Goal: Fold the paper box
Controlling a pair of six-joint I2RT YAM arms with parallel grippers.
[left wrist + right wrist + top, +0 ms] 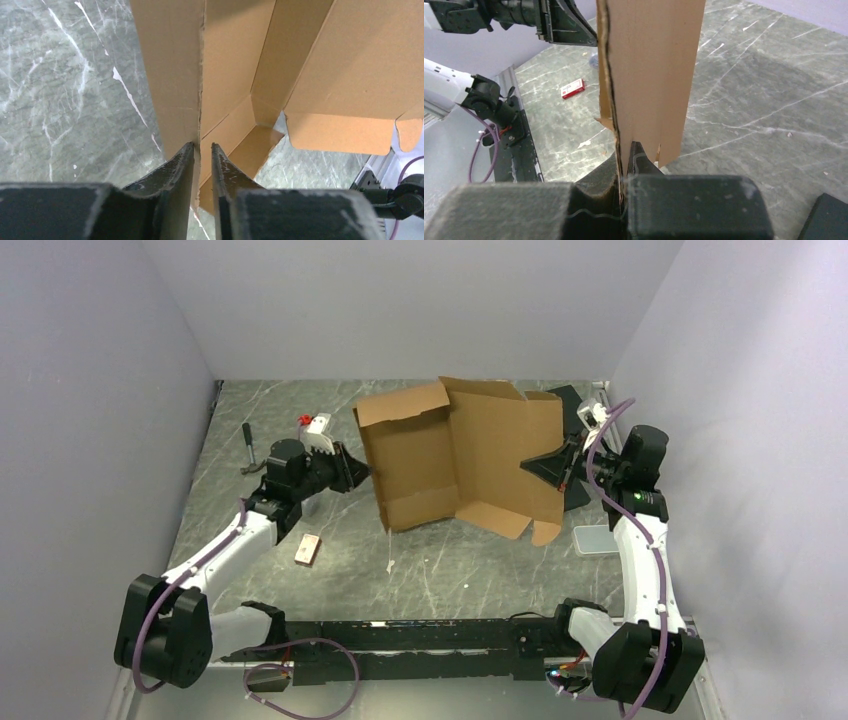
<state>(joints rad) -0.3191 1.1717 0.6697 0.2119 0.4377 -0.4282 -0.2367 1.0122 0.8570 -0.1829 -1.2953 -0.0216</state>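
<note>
The paper box is a brown corrugated cardboard sheet, partly unfolded and held tilted up off the table at the centre back. My left gripper is at its left edge. In the left wrist view, that gripper straddles a thin cardboard edge. The card lies against the left finger, with a small gap to the right finger. My right gripper is on the box's right panel. In the right wrist view, it is shut tight on the cardboard edge.
A small red-brown block lies on the marble table left of centre; it also shows in the right wrist view. A black tool lies at the far left. Black slabs and a grey tray sit to the right.
</note>
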